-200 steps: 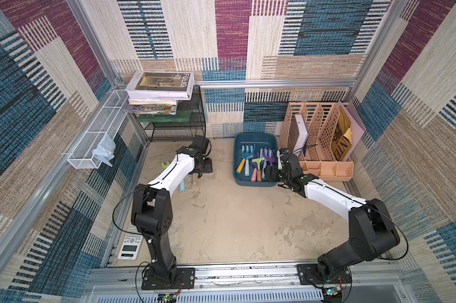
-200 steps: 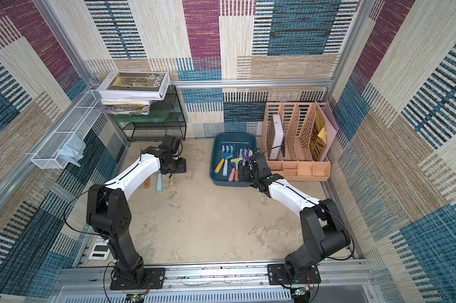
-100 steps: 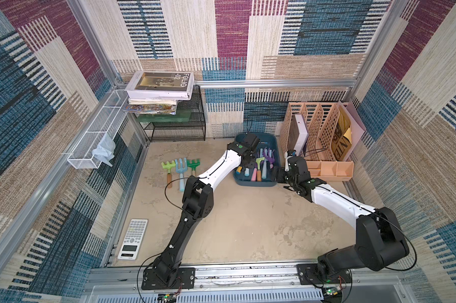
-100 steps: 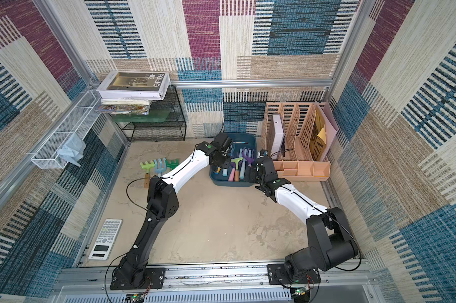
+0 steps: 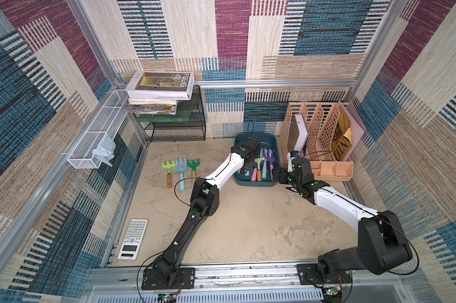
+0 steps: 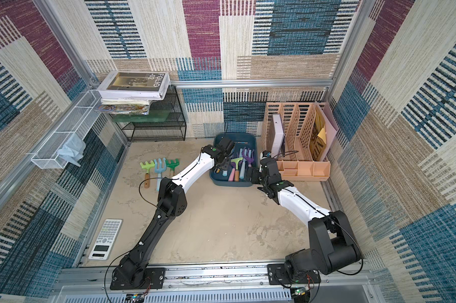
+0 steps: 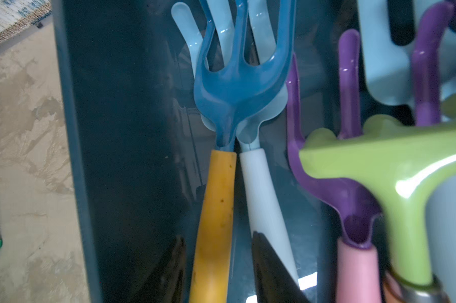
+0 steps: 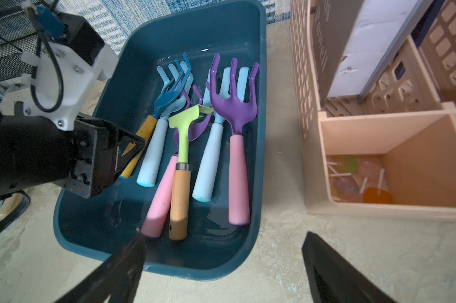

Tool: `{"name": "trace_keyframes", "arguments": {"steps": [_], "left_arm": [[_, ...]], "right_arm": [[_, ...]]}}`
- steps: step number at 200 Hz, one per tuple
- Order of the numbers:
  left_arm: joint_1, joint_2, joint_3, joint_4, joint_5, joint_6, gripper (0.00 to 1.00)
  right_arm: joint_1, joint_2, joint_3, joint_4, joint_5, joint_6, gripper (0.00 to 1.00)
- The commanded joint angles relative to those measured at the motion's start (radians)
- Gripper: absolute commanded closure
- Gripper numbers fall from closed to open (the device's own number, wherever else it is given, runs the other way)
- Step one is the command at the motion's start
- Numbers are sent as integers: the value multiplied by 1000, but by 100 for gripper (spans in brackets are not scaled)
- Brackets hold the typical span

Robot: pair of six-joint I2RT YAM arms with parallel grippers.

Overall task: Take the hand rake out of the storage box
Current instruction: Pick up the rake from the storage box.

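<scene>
The storage box [image 5: 253, 185] [image 6: 230, 183] [image 8: 195, 275] is a dark teal tray at the back of the table, holding several hand rakes. My left gripper [image 7: 217, 236] [image 5: 247, 168] reaches down into its left side. The jaws straddle the yellow handle of a dark blue hand rake [image 7: 216, 204] [image 8: 148, 126], with a narrow gap showing on each side. That rake lies on the box floor beside a light blue one [image 7: 263, 199]. My right gripper [image 8: 224, 236] [image 5: 276, 174] hangs wide open over the box's near right corner, holding nothing.
Three rakes [image 5: 181, 169] lie side by side on the table left of the box. A peach file organizer [image 5: 324, 136] stands right of the box. At the back left is a black mesh shelf [image 5: 177, 126] with books, and a calculator [image 5: 132, 238] lies front left.
My left arm swung from the rakes at the table's left over into the box, and its jaws narrowed around the yellow handle. My right gripper drew back a little from the box.
</scene>
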Motion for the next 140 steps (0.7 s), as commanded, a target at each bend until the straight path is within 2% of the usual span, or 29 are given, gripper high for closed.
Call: {"name": "trace_keyframes", "arguments": {"steps": [1,36,68,82,102,140], "left_arm": [[3,25,0,38,-23,-24,56],[5,62,7,54,-7,-26,56],[4,44,-10,46,15,-30,73],[5,6,-36,46,19,-32,83],[0,-77,-91,45,20,-28,92],[-32,-261,-198,28,-48,10,95]], "right_arm": [[-4,6,-5,35,-20,4,4],[-8,17,-4,39,-31,7,4],[-14,28,-3,43,-35,7,4],[-13,33,0,42,-38,7,4],[-15,39,0,44,-40,7,5],[-18,40,0,43,-41,7,4]]}}
